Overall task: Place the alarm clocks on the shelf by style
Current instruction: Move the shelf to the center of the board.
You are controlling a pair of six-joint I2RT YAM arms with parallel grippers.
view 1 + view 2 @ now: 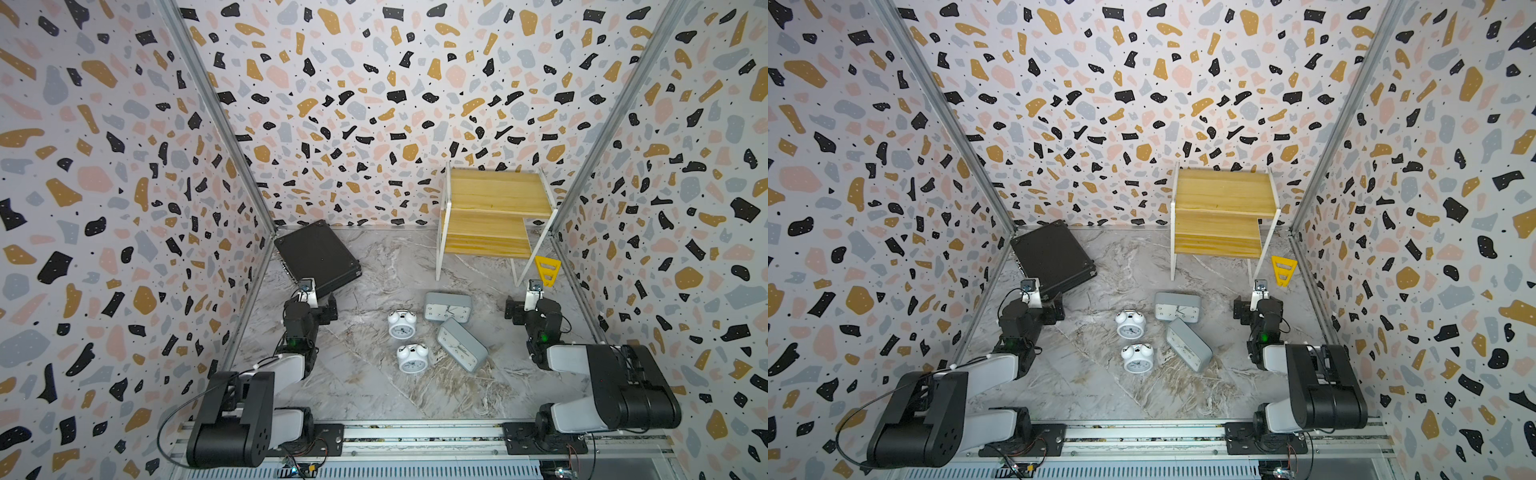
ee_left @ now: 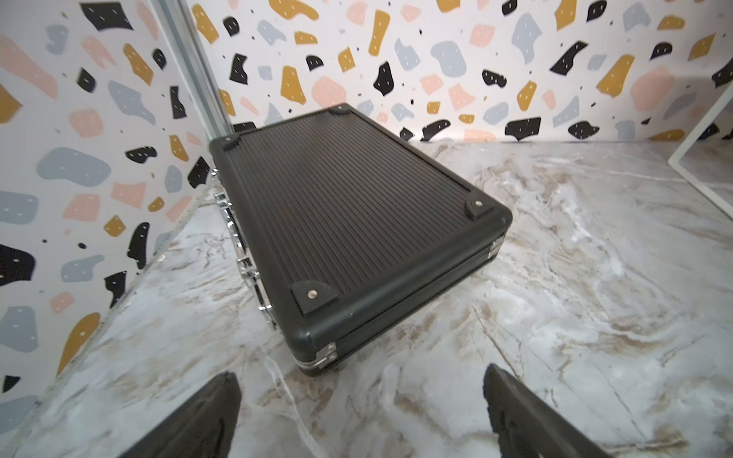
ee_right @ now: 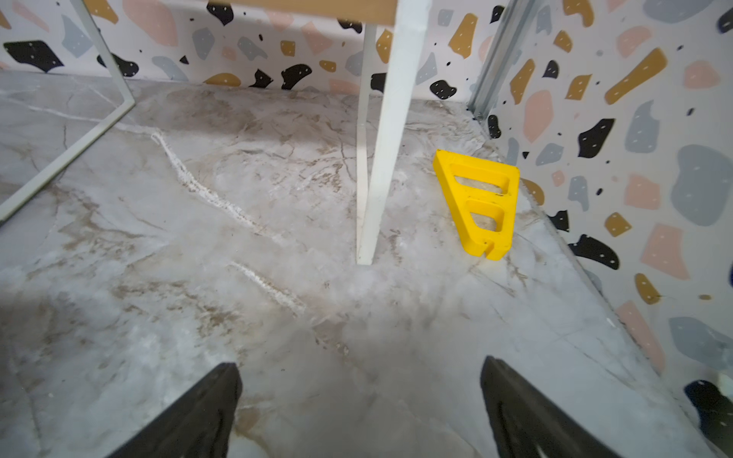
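The left gripper [image 2: 363, 420] hangs with jaws apart, empty, facing the black case [image 1: 318, 257] at centre left of a top view. No clock is placed yet, I judge. Two twin-bell clocks [image 1: 402, 324] and two grey clocks [image 1: 448, 307] lie below centre. The shelf [image 1: 494, 195] stands bare, higher in the frame. The right gripper [image 3: 359, 416], also apart and empty, would best take the nearest grey clock. Marbled table [image 1: 374, 395], terrazzo walls [image 1: 124, 166].

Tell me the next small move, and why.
Probably swing the open, empty right gripper toward the grey clock closer to the shelf: the shelf is bare, and that clock, the other grey clock and both twin-bell clocks lie on the table.
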